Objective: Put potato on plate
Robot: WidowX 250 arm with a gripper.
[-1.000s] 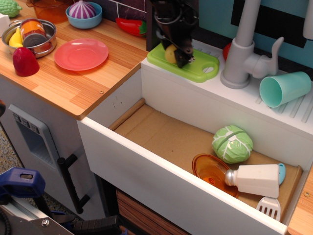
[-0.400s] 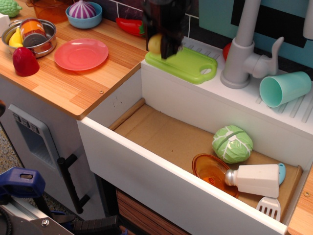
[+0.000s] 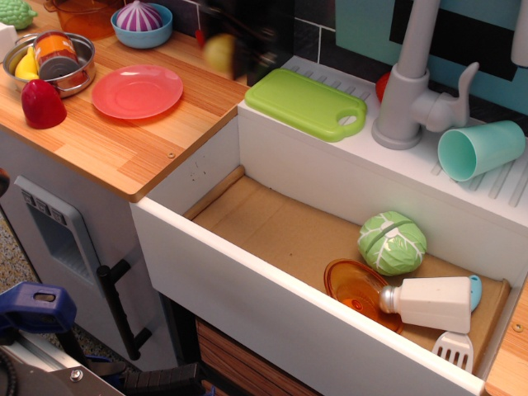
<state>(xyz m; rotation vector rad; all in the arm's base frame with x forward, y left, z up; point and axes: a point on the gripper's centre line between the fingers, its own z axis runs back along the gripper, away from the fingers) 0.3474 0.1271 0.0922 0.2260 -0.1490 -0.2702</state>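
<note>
The yellowish potato (image 3: 219,53) is held in the air by my dark gripper (image 3: 229,51), blurred by motion, above the wooden counter just left of the green cutting board (image 3: 306,103). The gripper is shut on the potato. The pink-red plate (image 3: 137,91) lies flat on the counter to the left of and below the gripper, with nothing on it. The arm above the gripper is a dark blur against the back wall.
A metal bowl (image 3: 16,56) with a can and a yellow toy, a red object (image 3: 42,105) and a blue bowl (image 3: 142,25) stand around the plate. The open sink holds a cabbage (image 3: 392,242), an orange dish (image 3: 355,286) and a white bottle (image 3: 429,303). A faucet (image 3: 408,82) stands at the right.
The gripper has lifted the potato off the green cutting board and carried it left, over the counter toward the plate.
</note>
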